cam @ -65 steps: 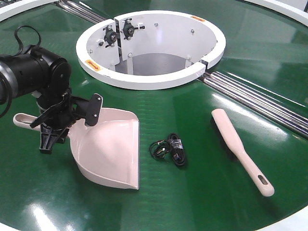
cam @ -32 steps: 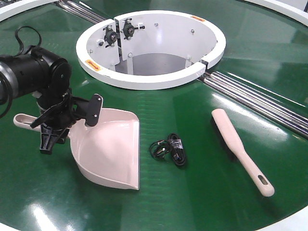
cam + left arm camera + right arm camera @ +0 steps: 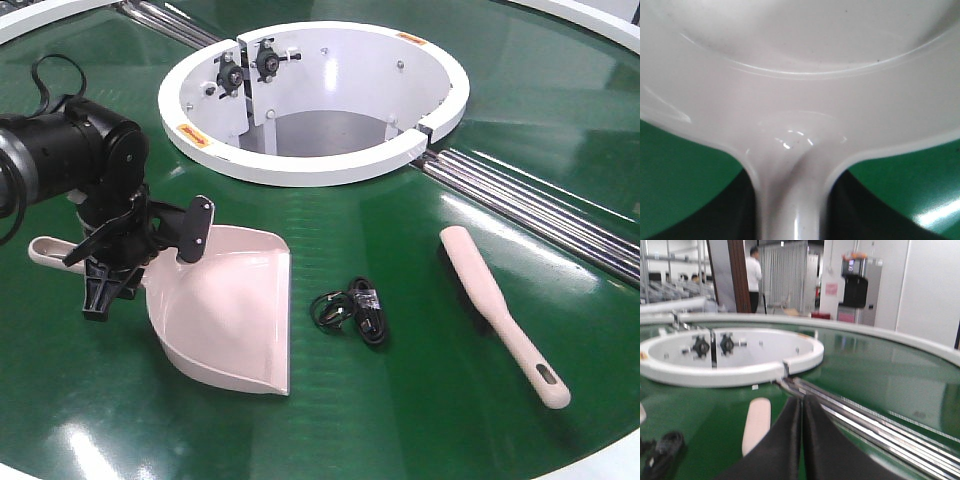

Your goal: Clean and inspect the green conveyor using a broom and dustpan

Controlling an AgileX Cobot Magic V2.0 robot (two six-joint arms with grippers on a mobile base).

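The pale pink dustpan (image 3: 225, 310) lies on the green conveyor (image 3: 400, 420) at the left, its lip facing the right. My left gripper (image 3: 112, 283) is shut on its thin handle, just behind the scoop. In the left wrist view the handle (image 3: 792, 200) runs between my dark fingers (image 3: 737, 215), with the scoop's back filling the top. The pink broom (image 3: 495, 305) lies flat at the right, handle toward the front. My right gripper (image 3: 801, 401) is shut and empty, raised over the belt just right of the broom (image 3: 756, 425). It is out of the front view.
A black coiled cable (image 3: 352, 310) lies between dustpan and broom, also in the right wrist view (image 3: 662, 450). The white central ring (image 3: 320, 165) opens behind. Silver roller strips (image 3: 540, 215) run to the right. The white outer rim (image 3: 610, 460) is at the front right.
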